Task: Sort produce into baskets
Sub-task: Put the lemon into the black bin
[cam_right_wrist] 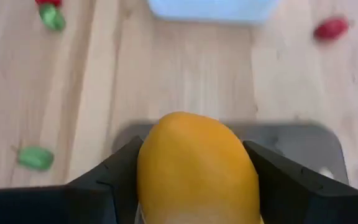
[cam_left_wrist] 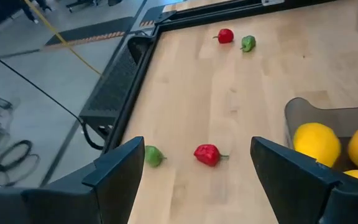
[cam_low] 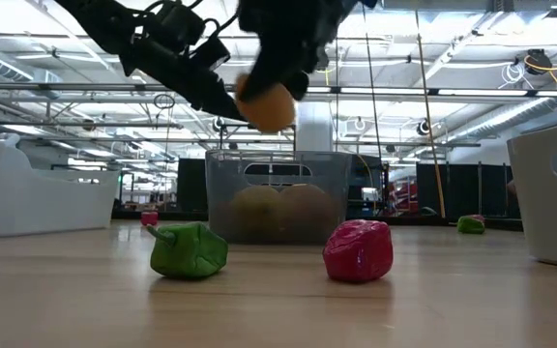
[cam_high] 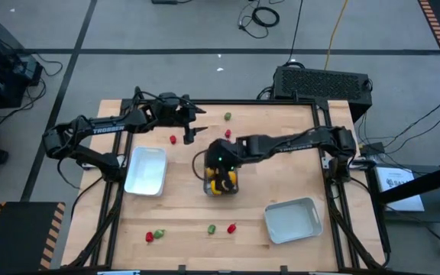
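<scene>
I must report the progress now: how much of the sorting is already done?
Done: yellow lemons lie in the clear bin. In hand: the right hand holds an orange lemon over that bin; the left hand is open, empty. Left: red and green pieces remain on the table; white tray and grey-blue tray look empty.

Robotics lab or industrial test bay.
A wooden table (cam_high: 189, 206) is sitting on a grey tiled floor (cam_high: 205, 30); cables (cam_high: 262, 15) are trailing at the frame's top, and overhead ceiling trusses (cam_low: 433, 87) are spanning the low view's background.
</scene>
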`<state>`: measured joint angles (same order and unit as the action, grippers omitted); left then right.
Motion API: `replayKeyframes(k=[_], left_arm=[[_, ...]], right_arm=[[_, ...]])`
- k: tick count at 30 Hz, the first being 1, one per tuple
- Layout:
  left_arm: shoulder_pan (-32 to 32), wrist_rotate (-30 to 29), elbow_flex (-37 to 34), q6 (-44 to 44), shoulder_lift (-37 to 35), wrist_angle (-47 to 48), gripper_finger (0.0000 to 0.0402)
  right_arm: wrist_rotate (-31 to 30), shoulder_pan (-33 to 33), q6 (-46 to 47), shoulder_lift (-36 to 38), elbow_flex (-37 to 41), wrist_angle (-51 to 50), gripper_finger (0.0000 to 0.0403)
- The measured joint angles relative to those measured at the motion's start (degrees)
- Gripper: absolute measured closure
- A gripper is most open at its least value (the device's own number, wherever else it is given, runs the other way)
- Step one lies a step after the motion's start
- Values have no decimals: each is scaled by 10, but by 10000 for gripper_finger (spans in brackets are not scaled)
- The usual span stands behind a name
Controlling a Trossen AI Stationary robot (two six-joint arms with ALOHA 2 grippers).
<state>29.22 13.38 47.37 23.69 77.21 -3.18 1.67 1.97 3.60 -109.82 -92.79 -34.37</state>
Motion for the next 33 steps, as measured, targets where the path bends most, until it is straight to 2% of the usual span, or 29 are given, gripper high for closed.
replayKeyframes(k=[2, 5, 7, 14, 20, 33], left_arm=[[-1, 5, 0, -8, 0, 13, 100], [-3, 8, 0, -10, 0, 41, 100], [-7, 9, 0, -20, 0, 53, 100], [-27, 10, 0, -40, 0, 63, 101], [-47, 10, 0, -49, 0, 63, 101], [-50, 4, 0, -59, 0, 61, 100]], right_arm=[[-52, 12, 0, 0, 0, 27, 169], [-162, 20, -1, -6, -1, 46, 169], [-194, 18, 2, -12, 0, 36, 169], [-198, -11, 22, -73, 0, 48, 169], [-242, -27, 59, -102, 1, 38, 164], [-239, -13, 62, -97, -22, 16, 89]])
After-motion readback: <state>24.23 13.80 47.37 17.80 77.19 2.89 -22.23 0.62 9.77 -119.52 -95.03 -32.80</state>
